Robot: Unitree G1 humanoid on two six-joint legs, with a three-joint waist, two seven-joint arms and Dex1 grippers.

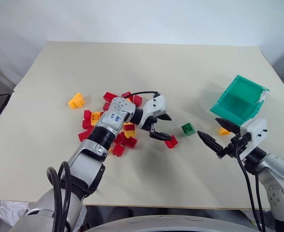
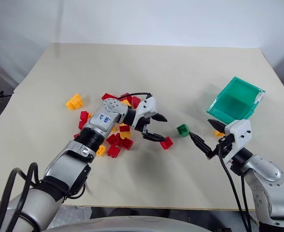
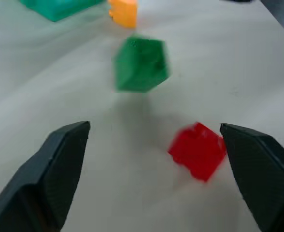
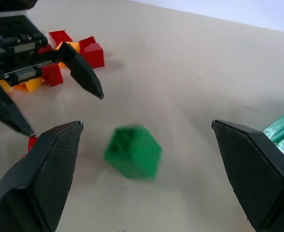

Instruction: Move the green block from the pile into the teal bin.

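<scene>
While the beige table (image 1: 147, 67) carries everything, the teal bin (image 1: 238, 99) is the largest thing on it, standing tilted at the right side with its open mouth turned toward the camera and a white label (image 1: 263, 95) on its right edge. Its inside shows bare teal walls and floor, with no brick in it. A small yellow brick (image 1: 223, 131) lies on the table just beside the bin's lower corner, outside it.

Left of centre spreads the pile (image 1: 110, 128) of red and yellow bricks, partly covered by the left arm; one yellow brick (image 1: 76, 100) sits apart to its left.

At the pile's right edge, the left gripper (image 1: 160, 125) points right, its two black fingers spread wide and holding nothing. A lone red brick (image 1: 171, 141) lies just beside its lower fingertip. The right gripper (image 1: 217, 133) hangs below the bin and points left, its fingers likewise spread wide and empty.

The green block (image 1: 188, 129) sits on the bare table between the two grippers, clear of both, out of the pile and well short of the bin.
</scene>
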